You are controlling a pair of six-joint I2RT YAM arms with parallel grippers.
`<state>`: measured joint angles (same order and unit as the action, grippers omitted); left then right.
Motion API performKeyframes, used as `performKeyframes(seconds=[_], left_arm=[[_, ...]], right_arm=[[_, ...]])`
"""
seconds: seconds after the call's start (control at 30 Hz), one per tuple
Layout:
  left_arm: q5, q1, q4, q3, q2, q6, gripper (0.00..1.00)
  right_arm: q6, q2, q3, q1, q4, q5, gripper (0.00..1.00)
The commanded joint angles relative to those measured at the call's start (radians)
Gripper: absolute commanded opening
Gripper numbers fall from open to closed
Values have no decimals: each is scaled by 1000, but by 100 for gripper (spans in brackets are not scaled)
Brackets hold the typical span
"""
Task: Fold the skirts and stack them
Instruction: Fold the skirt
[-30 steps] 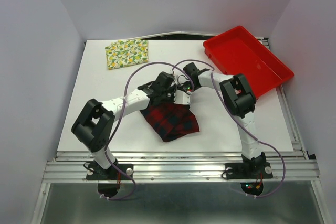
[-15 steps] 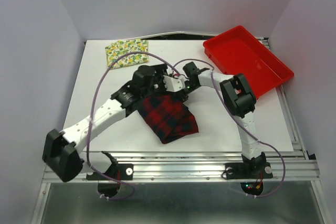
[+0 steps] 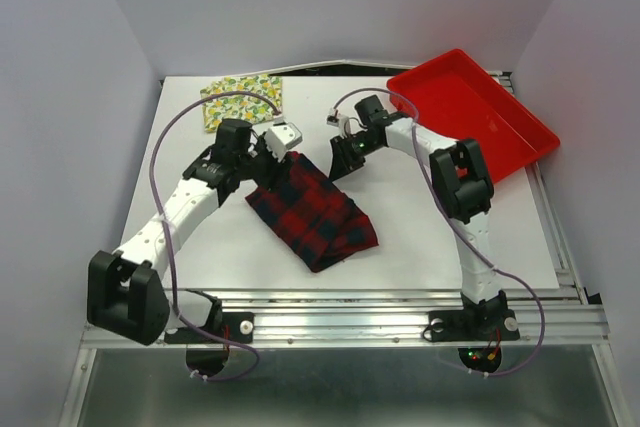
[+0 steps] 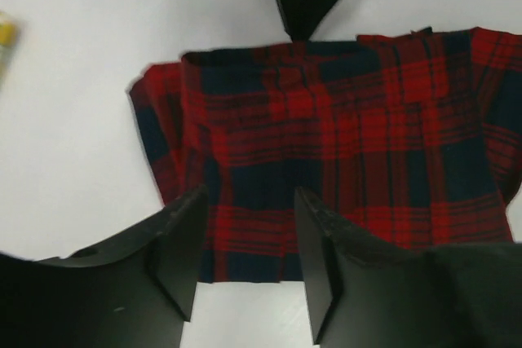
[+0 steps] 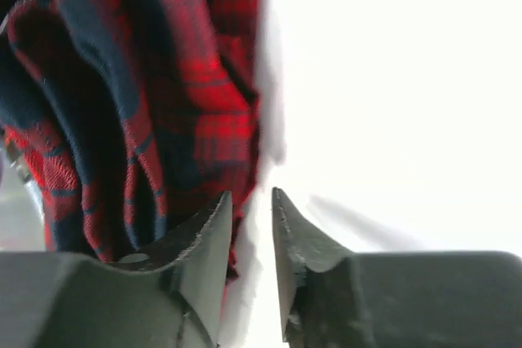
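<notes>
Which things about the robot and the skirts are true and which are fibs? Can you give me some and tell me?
1. The plaid skirt lies on the table. True.
2. The lemon skirt is stacked on the plaid skirt. False: it lies by itself near the table's far left corner, apart from the plaid one.
3. A skirt is inside the red tray. False: both skirts are on the table, outside the tray.
4. The left hand is open over the plaid skirt. True.
</notes>
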<state>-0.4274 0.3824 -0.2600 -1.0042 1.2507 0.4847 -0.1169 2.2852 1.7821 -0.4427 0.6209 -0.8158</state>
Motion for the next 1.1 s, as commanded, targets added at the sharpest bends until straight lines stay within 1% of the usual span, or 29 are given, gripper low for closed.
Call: performKeyframes(seconds=[0.0, 0.03, 0.07, 0.13, 0.17, 0.3, 0.33, 0.37, 0.43, 0.47, 0.53, 0.6, 0.63, 0.7, 0.73, 0.8, 0.83, 0.87, 0.9, 0.93, 0.97, 1.0, 1.03, 1.07], left_arm=[[-212, -40, 7, 42, 67, -153, 52], [-230, -43, 28, 50, 81, -169, 52], [-240, -45, 77, 58, 113, -194, 52], [-251, -45, 111, 61, 157, -218, 51], [-266, -45, 140, 56, 209, -227, 49], [-280, -45, 218, 16, 346, -261, 45], [-280, -42, 231, 7, 375, -283, 44], [-281, -42, 252, -14, 436, -306, 44], [-283, -42, 252, -45, 507, -369, 44], [-286, -45, 252, -59, 573, -391, 44], [-286, -45, 278, -86, 628, -455, 44], [-263, -45, 298, -102, 690, -512, 44], [-240, -46, 294, -109, 710, -529, 47], [-226, -53, 289, -128, 736, -566, 50], [-215, -60, 291, -129, 734, -583, 51], [-226, -83, 323, -114, 705, -650, 54], [-231, -85, 327, -111, 687, -667, 56], [-249, -85, 341, -97, 640, -687, 58], [-258, -86, 352, -85, 609, -704, 59], [-269, -86, 370, -73, 571, -719, 61], [-280, -88, 393, -62, 494, -730, 63], [-283, -88, 400, -51, 456, -744, 65], [-275, -91, 387, -54, 385, -745, 71], [-268, -94, 378, -59, 350, -745, 74]], right_arm=[[16, -36, 62, 19, -12, 79, 29], [22, -26, 75, 19, -12, 79, 26], [29, -12, 85, 19, -12, 60, 25], [46, 26, 97, 19, -21, 38, 23], [52, 37, 103, 19, -24, 27, 20], [74, 82, 109, 19, -41, -35, 17], [77, 91, 105, 19, -55, -43, 16], [86, 95, 100, 10, -61, -61, 15], [105, 105, 89, -1, -85, -74, 14], [114, 108, 88, -1, -98, -95, 14], [148, 111, 102, -1, -122, -100, 15], [132, 114, 137, -1, -119, -65, 20], [129, 112, 175, -1, -118, -39, 24], [128, 90, 210, 31, -118, 44, 28], [129, 80, 229, 47, -118, 64, 30], [134, 31, 266, 76, -115, 105, 39], [129, 5, 264, 103, -113, 121, 44], [79, -48, 255, 114, -106, 144, 51], [69, -49, 249, 114, -96, 159, 53], [63, -108, 238, 128, -80, 170, 54], [66, -142, 197, 128, -73, 161, 55], [71, -211, 166, 128, -72, 149, 55], [82, -246, 133, 128, -72, 126, 56], [103, -280, 97, 128, -76, 98, 56]])
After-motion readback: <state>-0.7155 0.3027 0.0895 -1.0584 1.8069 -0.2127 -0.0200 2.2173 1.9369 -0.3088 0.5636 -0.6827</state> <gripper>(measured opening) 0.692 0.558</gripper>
